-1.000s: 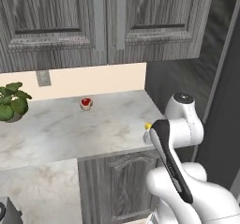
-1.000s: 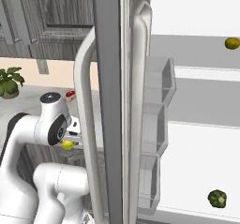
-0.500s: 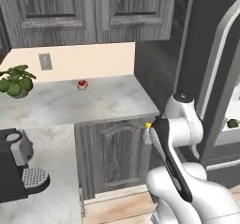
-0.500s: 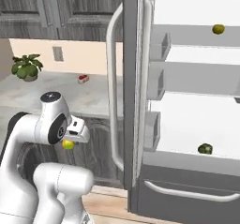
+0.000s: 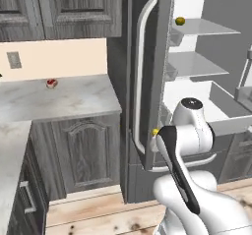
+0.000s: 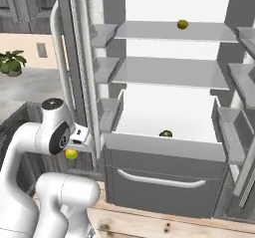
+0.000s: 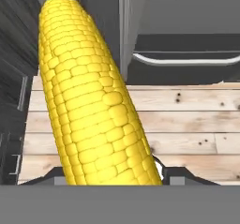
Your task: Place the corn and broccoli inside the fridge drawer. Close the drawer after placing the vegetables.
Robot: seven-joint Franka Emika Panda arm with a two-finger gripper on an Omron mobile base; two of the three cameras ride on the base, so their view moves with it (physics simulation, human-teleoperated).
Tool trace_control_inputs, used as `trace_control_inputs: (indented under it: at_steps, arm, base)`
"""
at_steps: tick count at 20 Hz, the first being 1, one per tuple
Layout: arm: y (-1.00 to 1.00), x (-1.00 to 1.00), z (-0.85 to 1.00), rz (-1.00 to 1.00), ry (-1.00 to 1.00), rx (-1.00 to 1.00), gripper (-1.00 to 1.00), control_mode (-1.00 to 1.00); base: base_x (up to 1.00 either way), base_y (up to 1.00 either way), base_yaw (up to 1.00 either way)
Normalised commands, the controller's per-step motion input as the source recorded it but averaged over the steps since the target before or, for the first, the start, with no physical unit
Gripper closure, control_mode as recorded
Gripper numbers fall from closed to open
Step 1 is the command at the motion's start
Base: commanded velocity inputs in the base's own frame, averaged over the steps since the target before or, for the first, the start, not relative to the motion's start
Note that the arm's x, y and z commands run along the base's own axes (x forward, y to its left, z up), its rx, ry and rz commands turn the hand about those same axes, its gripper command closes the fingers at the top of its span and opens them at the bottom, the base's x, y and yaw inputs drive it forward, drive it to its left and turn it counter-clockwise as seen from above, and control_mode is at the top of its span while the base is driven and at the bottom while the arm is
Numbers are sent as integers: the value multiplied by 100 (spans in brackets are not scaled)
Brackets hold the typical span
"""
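Claw [image 7: 110, 176] clamped on the corn [image 7: 89, 96], low beside the pulled-out fridge drawer [image 6: 164, 147] with the broccoli [image 6: 166, 133] inside.

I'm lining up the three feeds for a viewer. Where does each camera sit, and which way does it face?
Left base view: behind the arm's left, facing the open fridge and counter; the white arm rises lower right.
Right base view: behind its right, facing the fridge drawer holding the broccoli; arm lower left.
Hand view: on the hand, looking down along the corn at wood floor.
Both base views share the fridge, shelf fruit and corn.
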Motion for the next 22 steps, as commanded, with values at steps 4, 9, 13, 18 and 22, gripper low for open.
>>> trace_control_inputs:
  at_steps: [4,9,13,18,22]
  arm:
    - [0,0,0,0,0,0,100,100]
    - [0,0,0,0,0,0,100,100]
    - [0,0,0,0,0,0,100,100]
    - [0,0,0,0,0,0,100,100]
    - [0,0,0,0,0,0,100,100]
  base:
    - [0,-100,5]
    - [34,-91,8]
    - [86,-37,2]
    - [70,-19,5]
    - [21,-60,8]
